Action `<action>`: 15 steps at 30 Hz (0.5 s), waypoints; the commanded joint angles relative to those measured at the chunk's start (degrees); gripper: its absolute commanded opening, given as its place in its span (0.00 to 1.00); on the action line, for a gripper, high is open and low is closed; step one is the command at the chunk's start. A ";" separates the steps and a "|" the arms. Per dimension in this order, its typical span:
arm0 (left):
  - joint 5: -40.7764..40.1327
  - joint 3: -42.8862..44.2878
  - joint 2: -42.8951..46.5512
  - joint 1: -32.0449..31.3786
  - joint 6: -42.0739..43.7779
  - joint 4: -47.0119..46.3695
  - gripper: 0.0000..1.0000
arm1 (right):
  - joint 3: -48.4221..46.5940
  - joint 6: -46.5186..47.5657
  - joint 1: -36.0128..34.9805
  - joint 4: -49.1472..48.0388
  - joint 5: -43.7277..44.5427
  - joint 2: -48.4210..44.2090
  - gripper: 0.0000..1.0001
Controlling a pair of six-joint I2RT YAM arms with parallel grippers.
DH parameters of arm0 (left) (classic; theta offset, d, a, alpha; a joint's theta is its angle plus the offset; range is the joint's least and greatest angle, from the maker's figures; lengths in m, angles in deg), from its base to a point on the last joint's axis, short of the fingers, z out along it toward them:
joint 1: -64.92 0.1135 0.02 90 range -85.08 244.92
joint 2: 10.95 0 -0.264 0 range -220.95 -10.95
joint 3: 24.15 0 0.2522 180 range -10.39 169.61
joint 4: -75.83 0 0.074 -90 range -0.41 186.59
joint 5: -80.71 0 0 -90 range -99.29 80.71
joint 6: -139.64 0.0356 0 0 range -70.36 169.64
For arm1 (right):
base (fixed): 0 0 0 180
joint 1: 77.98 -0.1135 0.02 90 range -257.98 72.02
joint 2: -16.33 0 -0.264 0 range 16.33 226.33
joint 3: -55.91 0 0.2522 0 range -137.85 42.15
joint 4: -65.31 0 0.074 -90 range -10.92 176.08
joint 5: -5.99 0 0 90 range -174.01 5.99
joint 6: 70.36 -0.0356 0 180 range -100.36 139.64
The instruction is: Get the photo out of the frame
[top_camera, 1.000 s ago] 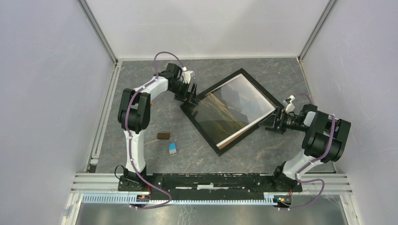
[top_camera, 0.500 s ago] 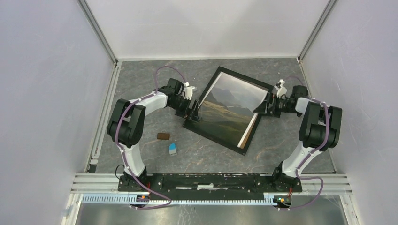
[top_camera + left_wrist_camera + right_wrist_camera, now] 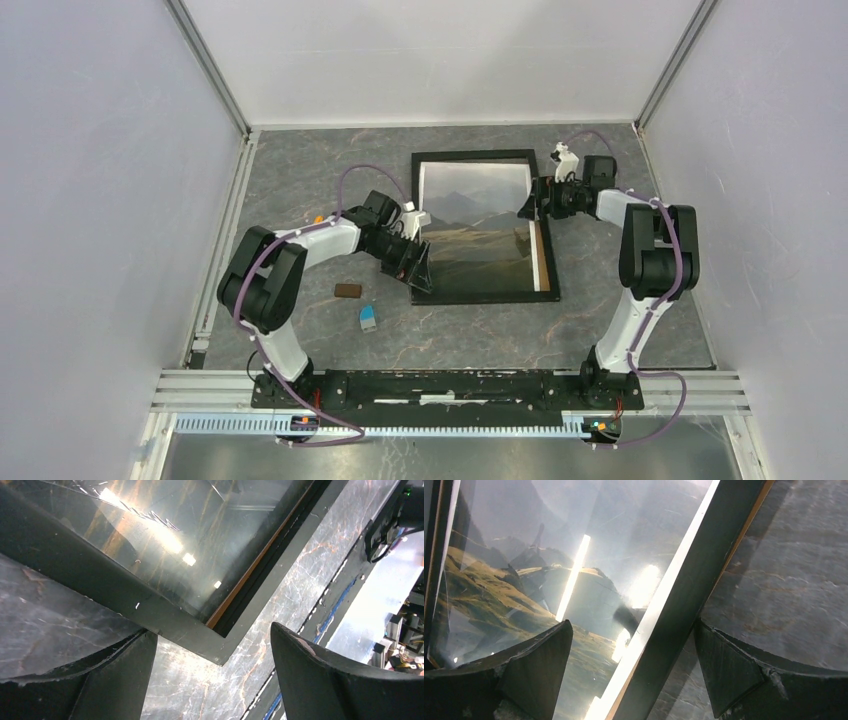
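The frame (image 3: pixel 490 297) fills the middle of the table (image 3: pixel 480 345), square to the walls. The left gripper (image 3: pixel 418 268) stands wide astride its near-left corner, and the right gripper (image 3: pixel 532 205) is spread across its right border, so both spots are taken. The left arm (image 3: pixel 300 240) bars the left side, and a small brown block (image 3: pixel 348 291) and a blue-and-white piece (image 3: pixel 368 318) lie just in front of it. Open stone runs from the frame's near edge to the base rail (image 3: pixel 450 385). A narrower strip separates its far edge from the back wall (image 3: pixel 440 60).
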 commanded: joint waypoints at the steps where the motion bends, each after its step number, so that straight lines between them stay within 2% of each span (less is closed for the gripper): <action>1: 0.86 -2.71 2.04 -0.68 -0.43 0.25 0.89 | 6.54 -2.56 -2.57 6.03 2.02 3.85 0.98; 8: -3.05 -2.67 3.66 0.39 3.08 4.09 0.88 | 13.77 -1.87 -2.54 5.49 1.81 0.04 0.98; 15: -7.55 -3.26 8.48 0.43 4.88 5.13 0.89 | 14.78 -0.52 -2.06 8.05 1.79 -4.68 0.98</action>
